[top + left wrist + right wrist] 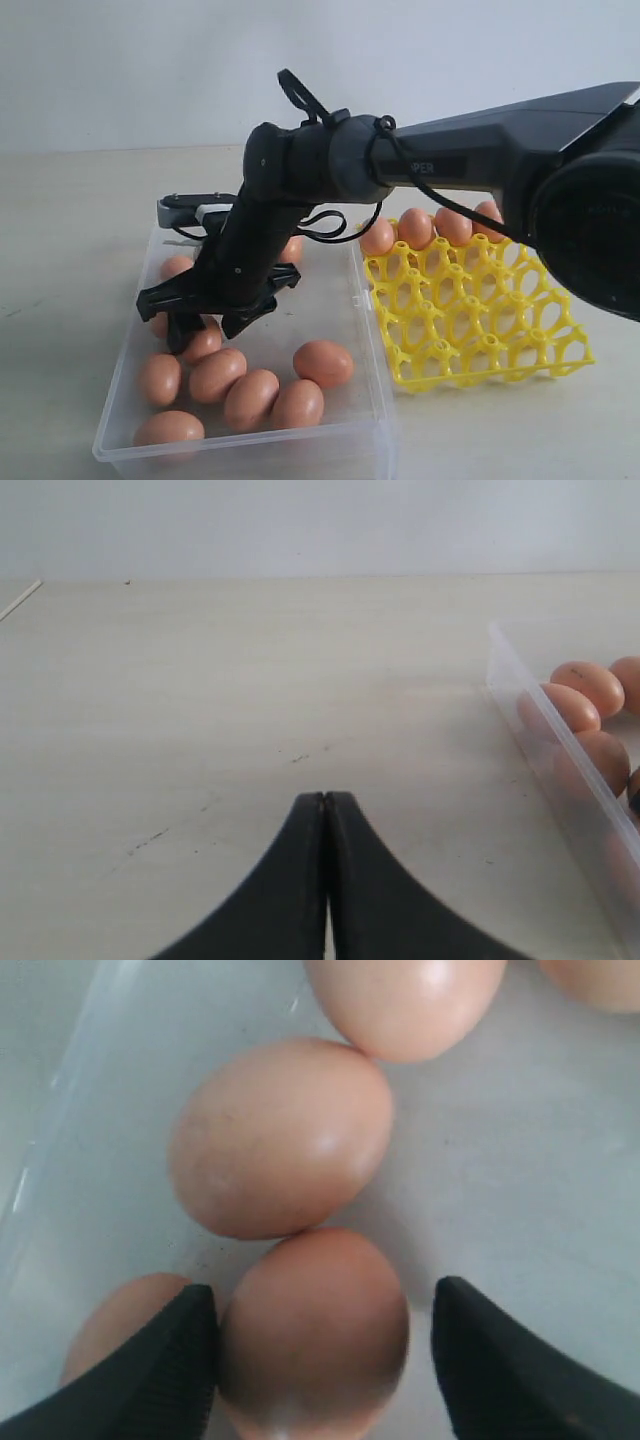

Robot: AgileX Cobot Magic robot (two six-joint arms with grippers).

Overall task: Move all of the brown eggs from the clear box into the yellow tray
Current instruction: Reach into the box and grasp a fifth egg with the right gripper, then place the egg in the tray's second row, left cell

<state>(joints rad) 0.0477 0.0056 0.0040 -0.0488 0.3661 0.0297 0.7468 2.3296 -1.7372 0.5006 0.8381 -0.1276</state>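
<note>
Several brown eggs lie in the clear box on the left. Several more sit in the back row of the yellow tray to its right. The right arm reaches across into the box. My right gripper is open and straddles one egg on the box floor: one finger touches it, while the other finger stands clear with a gap. My left gripper is shut and empty over bare table beside the box wall.
Other eggs crowd close around the straddled one, and another egg lies just outside the touching finger. The box wall runs close along that side. The tray's front cells are open lattice.
</note>
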